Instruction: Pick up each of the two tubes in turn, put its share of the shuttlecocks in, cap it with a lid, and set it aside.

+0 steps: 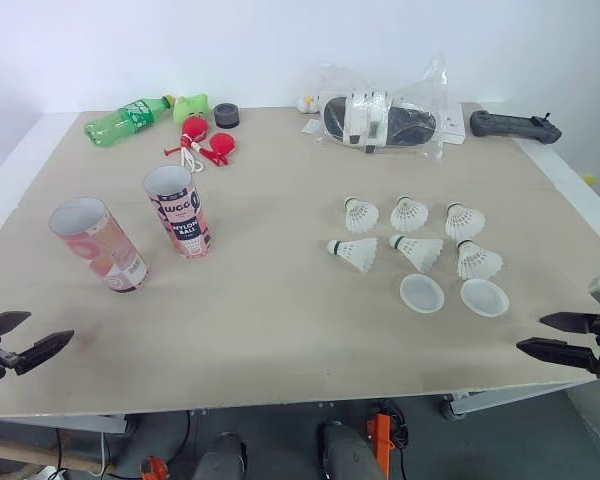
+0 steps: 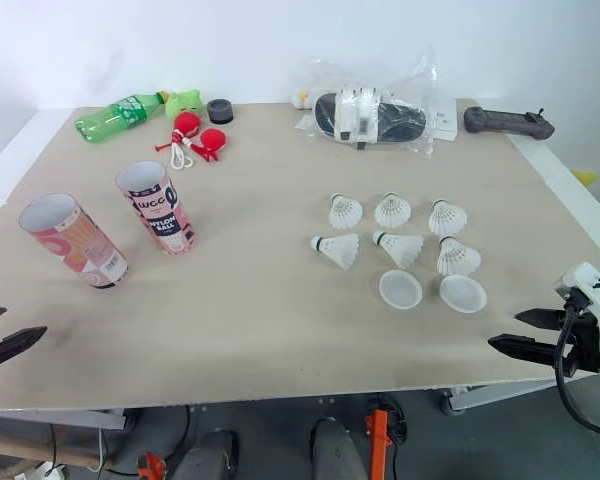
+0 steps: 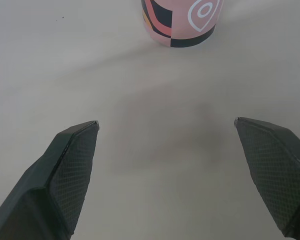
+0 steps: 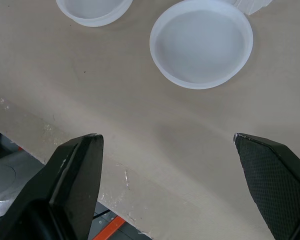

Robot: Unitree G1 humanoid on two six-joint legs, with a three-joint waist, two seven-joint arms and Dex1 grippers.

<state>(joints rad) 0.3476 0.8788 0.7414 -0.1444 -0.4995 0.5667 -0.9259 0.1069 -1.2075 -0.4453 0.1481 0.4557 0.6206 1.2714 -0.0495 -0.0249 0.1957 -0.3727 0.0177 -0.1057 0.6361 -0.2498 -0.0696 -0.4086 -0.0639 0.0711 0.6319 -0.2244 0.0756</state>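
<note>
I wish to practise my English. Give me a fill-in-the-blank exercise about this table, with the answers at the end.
There are ___ shuttlecocks on the table.
The two white lids lie on the robot's ___ side.
The plastic bottle at the far edge is ___.
The right gripper has its jaws ___.
Answers: six, right, green, open.

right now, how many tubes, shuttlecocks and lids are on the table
tubes: 2
shuttlecocks: 6
lids: 2
total: 10
</note>
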